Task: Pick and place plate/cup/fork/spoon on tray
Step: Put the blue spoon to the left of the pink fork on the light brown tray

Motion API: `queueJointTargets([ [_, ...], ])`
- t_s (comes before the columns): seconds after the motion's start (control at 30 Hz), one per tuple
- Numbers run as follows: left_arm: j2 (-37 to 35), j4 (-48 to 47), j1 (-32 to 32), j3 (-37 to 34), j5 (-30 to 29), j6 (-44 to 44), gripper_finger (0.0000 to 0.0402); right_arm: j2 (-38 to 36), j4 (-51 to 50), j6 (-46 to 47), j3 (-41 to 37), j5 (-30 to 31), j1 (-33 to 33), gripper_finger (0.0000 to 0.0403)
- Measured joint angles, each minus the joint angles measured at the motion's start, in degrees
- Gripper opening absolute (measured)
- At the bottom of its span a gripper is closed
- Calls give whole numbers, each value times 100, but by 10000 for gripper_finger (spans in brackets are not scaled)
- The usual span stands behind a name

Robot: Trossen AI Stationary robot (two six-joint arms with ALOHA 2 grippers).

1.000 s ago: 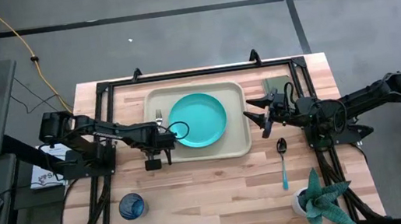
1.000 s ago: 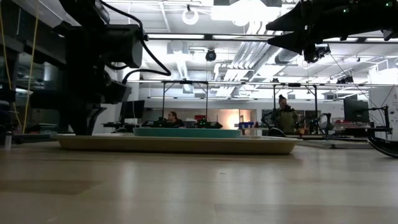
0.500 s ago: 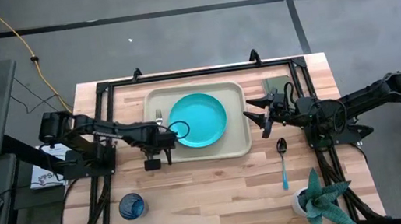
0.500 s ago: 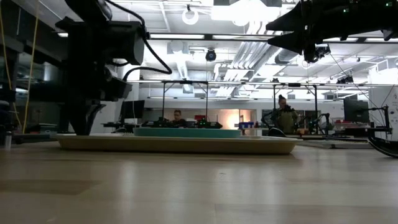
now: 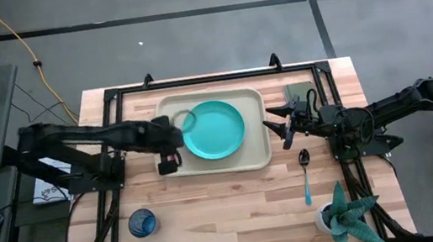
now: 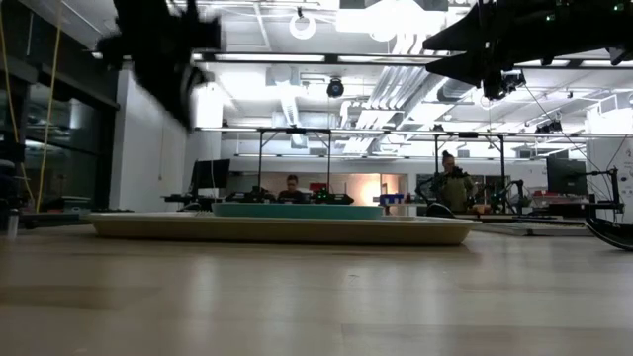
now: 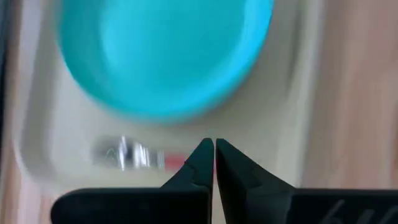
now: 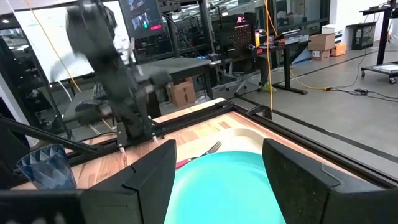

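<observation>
Green potted plant (image 5: pixel 347 217) stands near the spoon (image 5: pixel 306 175).

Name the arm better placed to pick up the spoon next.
Right. The spoon lies on the table just beside the right gripper; the left gripper is across the tray, fingers shut.

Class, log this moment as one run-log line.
plate, fork: on tray | cup, spoon: on table | left gripper: shut, empty
</observation>
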Motion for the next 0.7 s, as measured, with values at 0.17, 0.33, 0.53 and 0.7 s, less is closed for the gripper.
queueJointTargets([
  [0.17,-1332,2420,0,-695,221,377,0,-2,-5,0,0,0,0,231],
  [0.33,-2179,5489,52,-2032,682,608,0,-2,-4,2,0,0,0,231],
  [0.53,-2316,7574,106,-3229,922,84,0,-2,-5,1,0,0,0,231],
  [0.7,-2302,8081,11,-3657,897,-126,0,-6,-127,683,34,-3,0,231],
])
